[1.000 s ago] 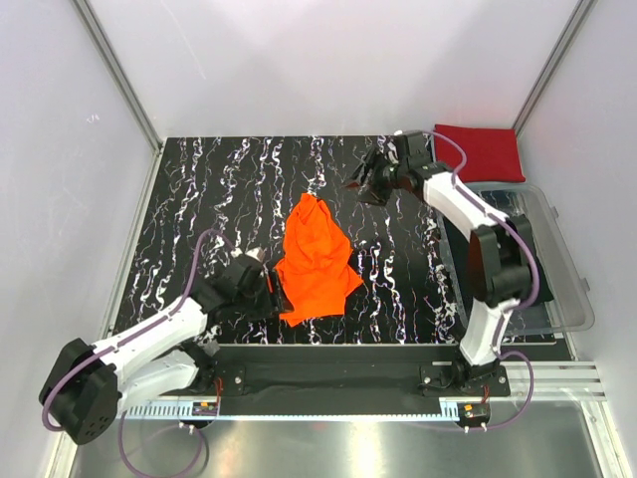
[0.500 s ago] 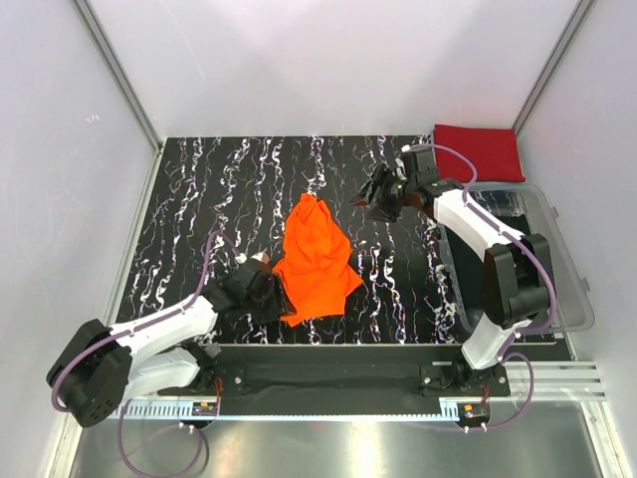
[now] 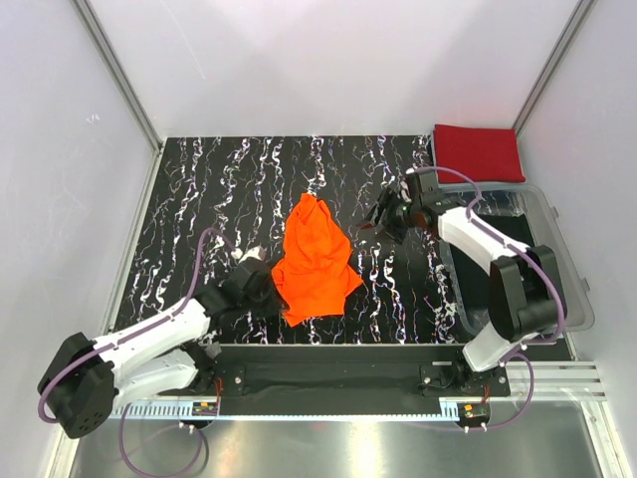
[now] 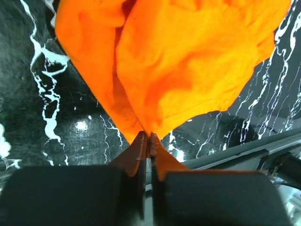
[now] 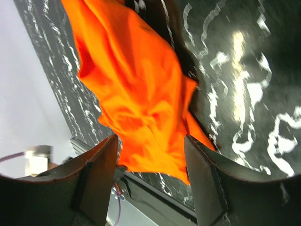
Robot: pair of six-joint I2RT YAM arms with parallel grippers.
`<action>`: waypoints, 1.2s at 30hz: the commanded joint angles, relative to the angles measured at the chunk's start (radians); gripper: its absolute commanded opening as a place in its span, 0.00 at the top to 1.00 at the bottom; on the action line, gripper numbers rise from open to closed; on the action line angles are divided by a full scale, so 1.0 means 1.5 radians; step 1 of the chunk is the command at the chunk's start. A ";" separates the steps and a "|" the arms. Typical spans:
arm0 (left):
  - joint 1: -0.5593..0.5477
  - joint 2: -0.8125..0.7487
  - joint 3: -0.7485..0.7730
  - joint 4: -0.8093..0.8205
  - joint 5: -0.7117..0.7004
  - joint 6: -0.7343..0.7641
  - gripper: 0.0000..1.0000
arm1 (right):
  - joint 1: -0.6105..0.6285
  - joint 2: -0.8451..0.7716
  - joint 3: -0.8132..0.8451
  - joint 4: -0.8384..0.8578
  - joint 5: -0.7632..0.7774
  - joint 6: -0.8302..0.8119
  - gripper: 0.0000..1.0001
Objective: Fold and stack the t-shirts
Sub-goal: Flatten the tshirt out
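The left gripper (image 4: 146,140) pinches the near hem of the orange tee (image 3: 317,261), which lies crumpled at centre. The cloth looks light and limp, likely to bunch, so hems and corners seem the best holds. The right gripper (image 3: 387,215) hovers near its right side, jaws wide, empty. The red tee (image 3: 480,151) lies folded at the far-right corner.

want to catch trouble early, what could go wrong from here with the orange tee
1. The left hand is shut on just a thin edge of the orange t-shirt; a pull could slip it free.
2. The shirt lies bunched, and the right hand is open off to its side holding nothing, so a one-sided drag may crumple it more instead of spreading it.
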State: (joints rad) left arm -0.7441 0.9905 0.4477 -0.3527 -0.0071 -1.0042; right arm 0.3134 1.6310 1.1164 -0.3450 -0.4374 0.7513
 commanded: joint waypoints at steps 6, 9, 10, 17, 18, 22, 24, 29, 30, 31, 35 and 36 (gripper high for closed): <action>0.018 0.054 0.284 -0.113 -0.124 0.112 1.00 | 0.005 -0.100 -0.091 0.001 0.053 0.041 0.37; 0.071 0.085 0.390 -0.147 -0.152 0.170 1.00 | 0.019 -0.116 -0.110 0.001 0.072 0.056 0.37; 0.112 0.092 0.411 -0.155 -0.151 0.182 1.00 | 0.028 -0.115 -0.114 0.003 0.090 0.062 0.38; 0.288 0.125 0.505 -0.163 -0.084 0.245 1.00 | 0.133 -0.037 -0.113 0.016 0.110 0.055 0.39; 0.299 0.127 0.505 -0.163 -0.080 0.250 1.00 | 0.140 -0.026 -0.114 0.020 0.119 0.053 0.39; 0.358 0.142 0.499 -0.163 -0.057 0.268 1.00 | 0.147 -0.006 -0.129 0.024 0.153 0.043 0.39; 0.375 0.154 0.498 -0.163 -0.052 0.272 1.00 | 0.148 0.006 -0.132 0.027 0.156 0.042 0.40; 0.418 0.168 0.502 -0.161 -0.024 0.287 1.00 | 0.159 0.015 -0.146 0.034 0.159 0.066 0.43; 0.421 0.168 0.502 -0.161 -0.022 0.289 1.00 | 0.160 0.016 -0.149 0.036 0.163 0.069 0.44; 0.425 0.168 0.502 -0.161 -0.021 0.291 1.00 | 0.163 0.016 -0.152 0.040 0.170 0.070 0.44; 0.435 0.172 0.498 -0.161 -0.010 0.291 1.00 | 0.163 0.027 -0.173 0.076 0.166 0.078 0.46; 0.436 0.175 0.497 -0.161 -0.009 0.290 1.00 | 0.164 0.033 -0.175 0.091 0.162 0.080 0.46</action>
State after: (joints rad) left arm -0.1001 1.2484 1.1706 -0.6193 -0.0544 -0.5915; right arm 0.5476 1.6627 0.8711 -0.2893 -0.2214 0.8520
